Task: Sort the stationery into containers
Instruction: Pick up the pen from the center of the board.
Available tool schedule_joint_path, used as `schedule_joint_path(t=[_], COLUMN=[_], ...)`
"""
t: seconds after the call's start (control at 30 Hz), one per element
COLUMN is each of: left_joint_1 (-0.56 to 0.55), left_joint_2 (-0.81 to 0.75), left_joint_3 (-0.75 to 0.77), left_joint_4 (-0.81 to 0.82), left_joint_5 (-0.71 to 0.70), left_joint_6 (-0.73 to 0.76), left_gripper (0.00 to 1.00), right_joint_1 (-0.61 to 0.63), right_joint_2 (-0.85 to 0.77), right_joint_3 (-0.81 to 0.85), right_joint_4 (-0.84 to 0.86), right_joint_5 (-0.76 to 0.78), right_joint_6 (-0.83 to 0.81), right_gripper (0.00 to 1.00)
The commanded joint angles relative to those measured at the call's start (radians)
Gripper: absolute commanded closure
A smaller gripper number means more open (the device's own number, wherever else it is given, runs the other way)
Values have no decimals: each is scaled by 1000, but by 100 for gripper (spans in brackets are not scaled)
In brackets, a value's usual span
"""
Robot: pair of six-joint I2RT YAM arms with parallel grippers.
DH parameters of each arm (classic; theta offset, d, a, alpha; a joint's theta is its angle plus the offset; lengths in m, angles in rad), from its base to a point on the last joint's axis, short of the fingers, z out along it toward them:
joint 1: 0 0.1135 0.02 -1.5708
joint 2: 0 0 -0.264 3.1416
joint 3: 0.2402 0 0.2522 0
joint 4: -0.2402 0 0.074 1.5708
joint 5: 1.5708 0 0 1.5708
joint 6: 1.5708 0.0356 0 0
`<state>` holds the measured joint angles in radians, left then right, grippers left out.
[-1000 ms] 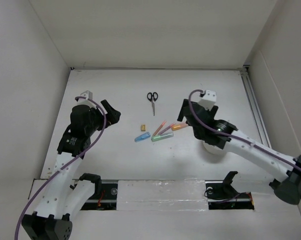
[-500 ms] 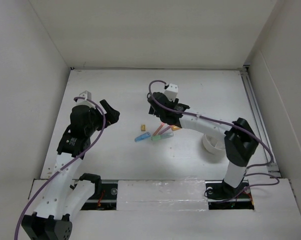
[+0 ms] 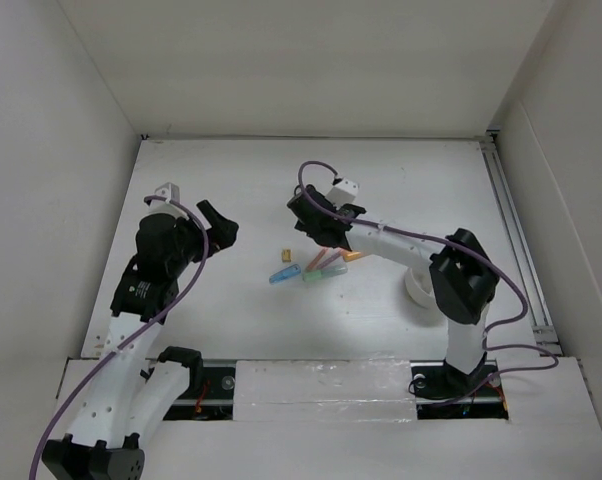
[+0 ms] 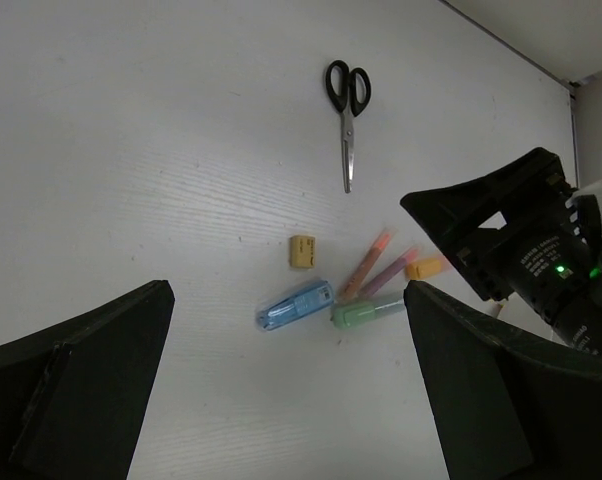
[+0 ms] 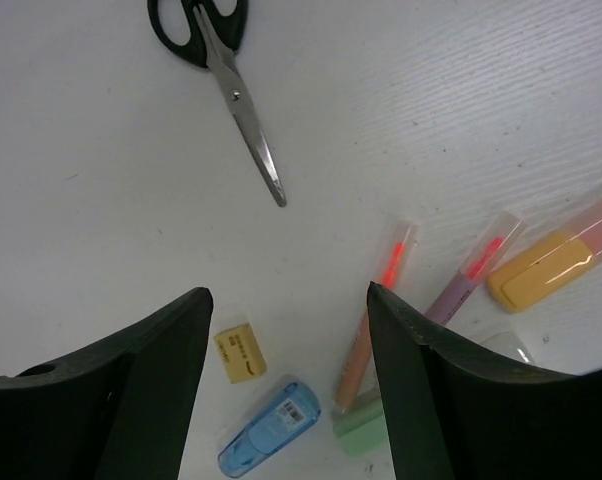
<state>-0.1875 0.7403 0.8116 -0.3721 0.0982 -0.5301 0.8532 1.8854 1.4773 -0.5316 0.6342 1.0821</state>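
From above, the white cup (image 3: 414, 291) stands on the table (image 3: 211, 160) at about 4 o'clock, partly hidden by the right arm (image 3: 401, 245). This arm reaches to 12 o'clock of the central cluster: blue marker (image 3: 284, 274), green marker (image 3: 316, 274), orange marker (image 3: 353, 256) and yellow block (image 3: 286, 255). The left arm (image 3: 166, 250) hangs at 9 o'clock, well apart.

Left wrist: the left fingers (image 4: 81, 385) are spread wide, holding nothing. The scissors (image 4: 346, 110) lie at 12 o'clock, tips toward 6.

Right wrist: the right fingers (image 5: 121, 390) stand apart above the table, gripping nothing. Between them show the yellow block and blue marker. An orange pen (image 5: 376, 310) and a purple pen (image 5: 471, 275) lie toward 3 o'clock.
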Motion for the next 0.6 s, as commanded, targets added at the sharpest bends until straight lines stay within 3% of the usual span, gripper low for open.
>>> schedule_joint_path(t=[0.0,0.1,0.57], left_joint_1=[5,5,5], left_joint_2=[-35,-35,-53], left_joint_3=[4,4,4], left_joint_4=[15,15,15], left_joint_5=[9,9,18], left_joint_6=[-2,-2,-2], left_gripper=[0,0,0], right_joint_1=[9,9,9], right_joint_2=[61,124,156], right_joint_3=[32,101,124], right_joint_4=[-19,-111,-211], right_joint_5=[-11,-11,30], right_joint_6=[64,119,205], right_gripper=[31,37,39])
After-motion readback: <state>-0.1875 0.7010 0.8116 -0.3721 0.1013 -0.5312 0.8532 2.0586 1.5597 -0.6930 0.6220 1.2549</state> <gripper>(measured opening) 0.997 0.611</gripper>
